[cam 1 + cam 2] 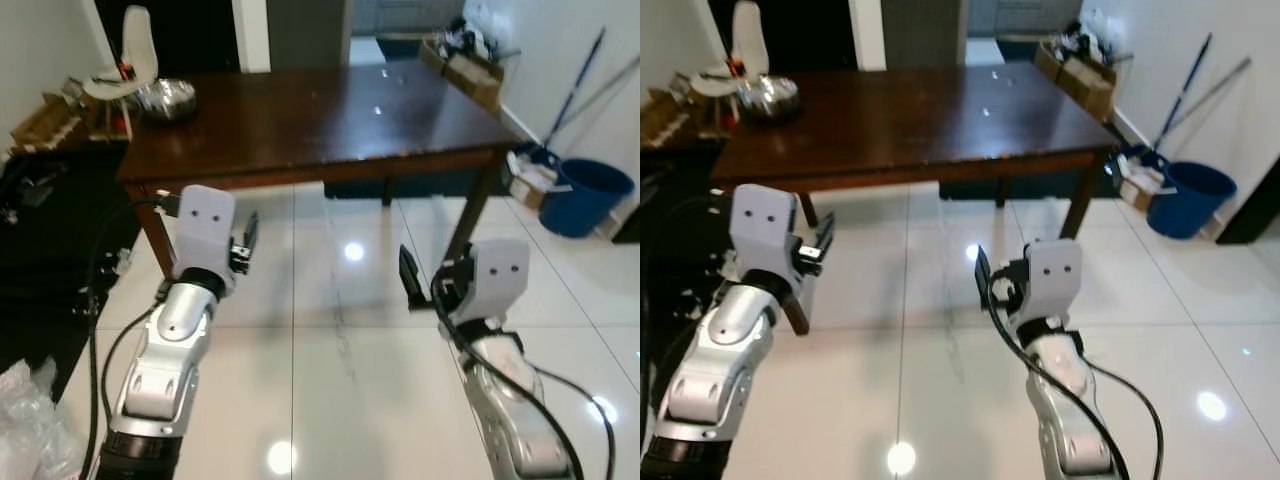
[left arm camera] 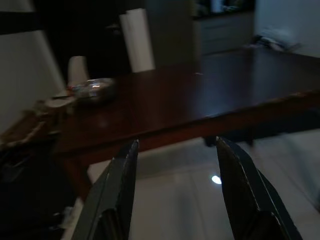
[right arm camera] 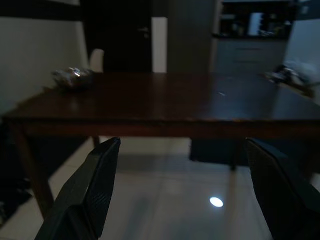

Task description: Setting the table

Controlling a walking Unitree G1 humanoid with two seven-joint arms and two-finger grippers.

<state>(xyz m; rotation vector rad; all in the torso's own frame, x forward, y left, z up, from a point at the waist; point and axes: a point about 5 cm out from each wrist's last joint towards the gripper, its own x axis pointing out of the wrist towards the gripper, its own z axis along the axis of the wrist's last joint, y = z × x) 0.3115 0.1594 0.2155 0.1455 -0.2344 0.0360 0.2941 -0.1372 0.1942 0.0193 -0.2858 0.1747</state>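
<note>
1. Your robot faces a dark brown wooden table. Its glossy top catches small ceiling reflections and is mostly bare. It stands ahead of both arms across a stretch of white tiled floor.

2. At the table's far left corner sits a shiny metal bowl. A white chair stands behind the table's left end, near the bowl.

3. Your left gripper hangs in mid-air short of the table's near edge, close to the front left leg. Its two black fingers are spread apart with nothing between them.

4. Your right gripper hovers over the tiles below table height, near the front right leg. Its fingers are splayed wide and hold nothing.

5. The table's near edge runs straight across your view, with open floor between it and both grippers. The wrist views look across the top from about edge level.

6. On your left, dark clutter and black cables crowd the floor by the wall. A wooden rack stands beside the table's left end, and crumpled clear plastic lies near the left arm.

7. On your right, a blue bucket with mop handles stands against the white wall, well apart from the table. Cardboard boxes line the wall beyond the table's right end.
</note>
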